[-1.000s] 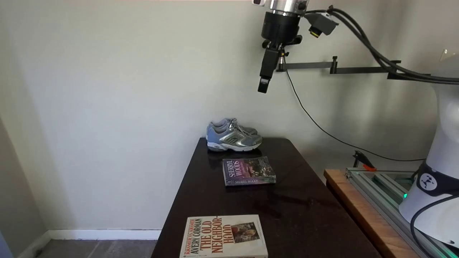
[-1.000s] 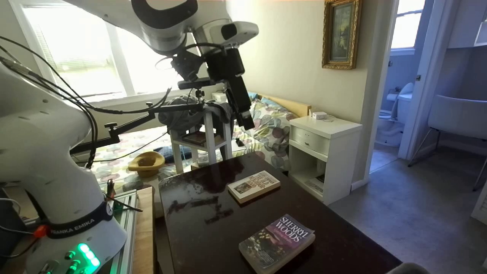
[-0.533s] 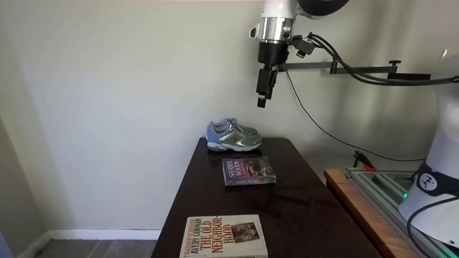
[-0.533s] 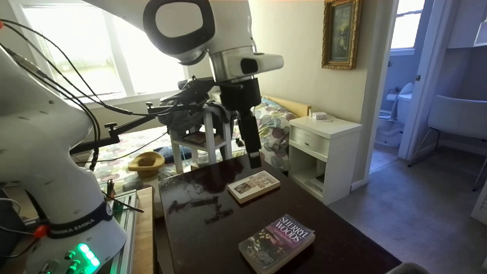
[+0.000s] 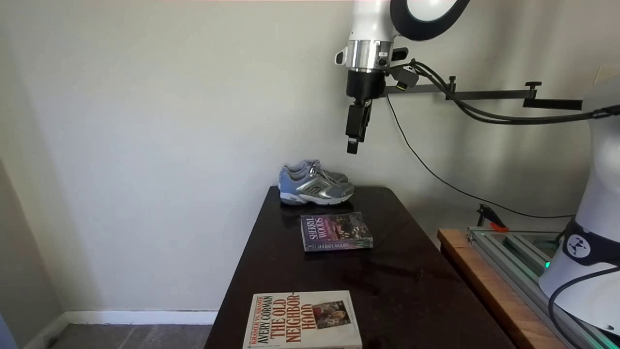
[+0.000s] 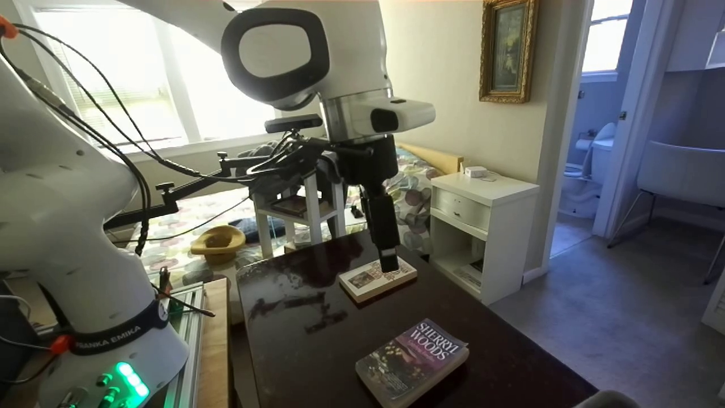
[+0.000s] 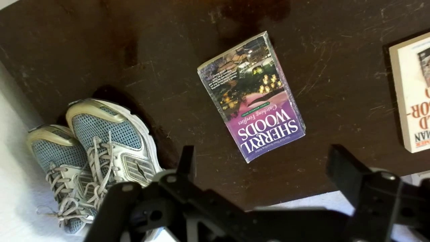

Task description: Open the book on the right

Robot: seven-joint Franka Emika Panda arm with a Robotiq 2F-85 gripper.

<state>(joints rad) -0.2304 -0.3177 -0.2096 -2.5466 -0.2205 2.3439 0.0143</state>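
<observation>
The book, with a dark picture cover and a purple band lettered SHERRYL WOODS, lies closed and flat on the dark table. It shows in both exterior views (image 5: 336, 231) (image 6: 413, 362) and in the wrist view (image 7: 252, 97), where its lettering is upside down. My gripper (image 5: 352, 149) hangs pointing down, well above the table and apart from the book. It also shows in an exterior view (image 6: 389, 266), in front of the cream book. In the wrist view my gripper (image 7: 262, 149) is open with nothing between its fingers; the book's purple end lies beyond the fingertips.
The larger cream book with red lettering (image 5: 302, 320) lies on the same dark table (image 5: 407, 291). A pair of grey-blue shoes (image 5: 315, 184) stands at the table end by the wall, near the book. A white nightstand (image 6: 487, 226) stands beyond the table.
The arm and gripper have moved down toward the table, and the gripper has turned more upright. The books and shoes have not moved.
</observation>
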